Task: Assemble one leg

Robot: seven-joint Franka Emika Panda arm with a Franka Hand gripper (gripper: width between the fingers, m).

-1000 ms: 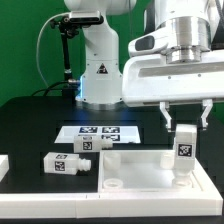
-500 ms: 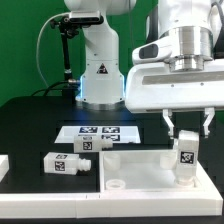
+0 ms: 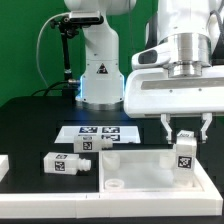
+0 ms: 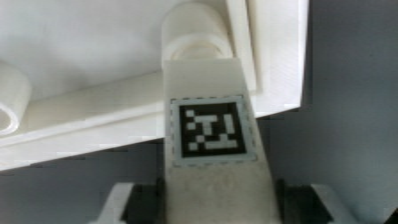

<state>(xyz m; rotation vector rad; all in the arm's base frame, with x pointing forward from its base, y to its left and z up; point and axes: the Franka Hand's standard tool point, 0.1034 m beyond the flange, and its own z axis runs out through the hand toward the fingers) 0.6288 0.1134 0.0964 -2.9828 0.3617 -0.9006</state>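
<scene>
My gripper (image 3: 184, 137) is shut on a white leg (image 3: 185, 157) with a black-and-white tag. It holds the leg upright over the near right corner of the large flat white panel (image 3: 140, 175). In the wrist view the leg (image 4: 210, 120) runs out from between the fingers (image 4: 134, 198), its end at the panel's corner (image 4: 107, 110). Whether the leg touches the panel I cannot tell. Two more legs (image 3: 70, 164) lie on the black table at the exterior view's left, one behind the other (image 3: 93, 146).
The marker board (image 3: 100, 132) lies on the table in front of the robot base (image 3: 98, 75). A white part (image 3: 4, 165) shows at the exterior view's left edge. The panel has a round hole (image 3: 114, 184) near its front left.
The gripper has moved down a little with the leg in it, and the leg's tag has moved down with it. The leg stays at the panel's near right corner.
</scene>
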